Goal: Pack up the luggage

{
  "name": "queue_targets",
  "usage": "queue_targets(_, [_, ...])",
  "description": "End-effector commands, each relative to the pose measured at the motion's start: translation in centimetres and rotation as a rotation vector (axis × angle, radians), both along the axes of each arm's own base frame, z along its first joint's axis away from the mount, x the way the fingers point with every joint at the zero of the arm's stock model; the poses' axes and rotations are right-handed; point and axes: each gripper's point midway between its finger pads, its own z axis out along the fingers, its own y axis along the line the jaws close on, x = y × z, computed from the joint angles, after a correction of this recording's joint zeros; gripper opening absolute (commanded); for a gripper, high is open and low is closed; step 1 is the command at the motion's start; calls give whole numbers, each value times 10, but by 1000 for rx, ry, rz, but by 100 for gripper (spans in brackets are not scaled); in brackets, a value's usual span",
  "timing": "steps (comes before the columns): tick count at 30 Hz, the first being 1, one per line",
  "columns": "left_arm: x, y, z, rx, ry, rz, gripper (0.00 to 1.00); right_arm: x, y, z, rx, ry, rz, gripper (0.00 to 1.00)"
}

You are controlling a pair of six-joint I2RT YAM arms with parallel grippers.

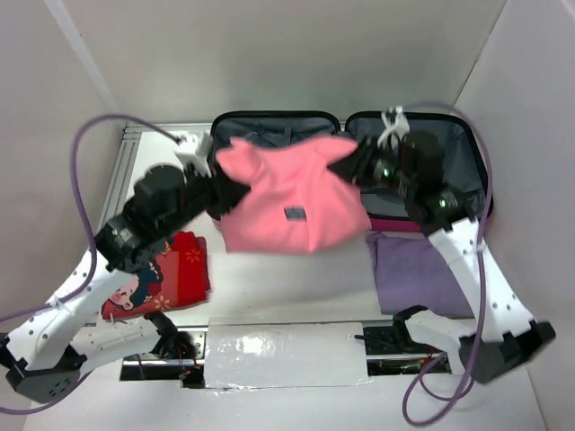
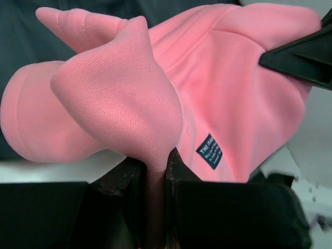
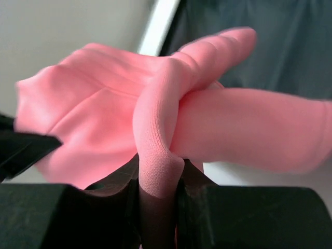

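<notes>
The luggage (image 1: 269,123) lies open at the back of the table, its grey lining showing in both halves, with a magenta edge at the right half. A folded pink garment (image 1: 292,197) with a small dark label hangs in the air in front of the left half. My left gripper (image 1: 225,190) is shut on its left edge (image 2: 150,166). My right gripper (image 1: 352,166) is shut on its right edge (image 3: 158,171). The grey lining shows behind the cloth in both wrist views.
A folded purple garment (image 1: 418,274) lies on the table at the right, under my right arm. A red patterned garment (image 1: 162,274) lies at the left, under my left arm. White walls enclose the table on three sides.
</notes>
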Motion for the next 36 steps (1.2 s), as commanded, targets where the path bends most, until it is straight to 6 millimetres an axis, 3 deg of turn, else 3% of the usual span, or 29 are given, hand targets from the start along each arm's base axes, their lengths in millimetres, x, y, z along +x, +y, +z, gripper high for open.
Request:
queue_targets(1, [39,11,87,2,-239,106,0,47,3,81,10,-237,-57,0])
queue_targets(2, [55,22,98,9,-267,156,0,63,12,96,16,-268,-37,0])
queue_targets(3, [63,28,123,-2,-329,173,0,76,11,103,4,-297,-46,0])
queue_targets(4, [80,43,128,14,-335,225,0,82,13,126,12,-347,-46,0])
queue_targets(5, [100,39,119,39,-312,209,0,108,15,113,-20,-331,-54,0])
queue_targets(7, [125,49,129,30,-332,235,0,134,10,110,-41,-339,-78,0])
queue_targets(8, [152,56,109,50,-293,236,0,154,13,102,-51,-335,-76,0])
queue_targets(10, [176,63,113,36,-317,231,0,171,16,98,-54,-365,-33,0])
queue_targets(11, [190,71,105,39,-307,226,0,190,16,80,-73,-350,-37,0])
queue_targets(14, [230,78,85,32,-293,228,0,215,21,78,-111,-417,-26,0])
queue_targets(15, [241,87,82,31,-295,230,0,237,24,55,-149,-398,-25,0])
queue_targets(16, [259,90,66,27,-264,236,0,247,20,39,-175,-353,-26,0])
queue_targets(18, [280,101,55,14,-251,226,0,277,22,16,-185,-316,8,0])
queue_targets(20, [306,101,33,10,-217,185,0,291,23,4,-172,-311,62,0])
queue_targets(21, [312,102,25,7,-204,165,0,301,31,-9,-162,-301,98,0])
queue_targets(23, [326,100,16,14,-196,154,0,313,28,-23,-157,-280,88,0])
queue_targets(24, [336,99,-5,15,-169,145,0,325,21,-38,-156,-258,66,0])
queue_targets(26, [347,95,-11,2,-176,131,0,334,17,-49,-159,-248,58,0])
queue_targets(28, [362,92,-48,-5,-112,124,0,346,5,-81,-166,-183,31,0])
queue_targets(29, [360,86,-48,-5,-112,114,0,348,5,-84,-166,-181,31,0])
queue_targets(30, [366,87,-64,0,-85,122,0,348,-3,-87,-169,-165,21,0])
queue_targets(33, [368,82,-80,0,-52,125,0,351,-16,-111,-174,-107,11,0])
queue_targets(34, [368,78,-96,6,-28,127,0,353,-23,-111,-175,-106,1,0])
queue_targets(36, [370,82,-106,15,-21,153,0,349,-20,-128,-175,-77,31,0])
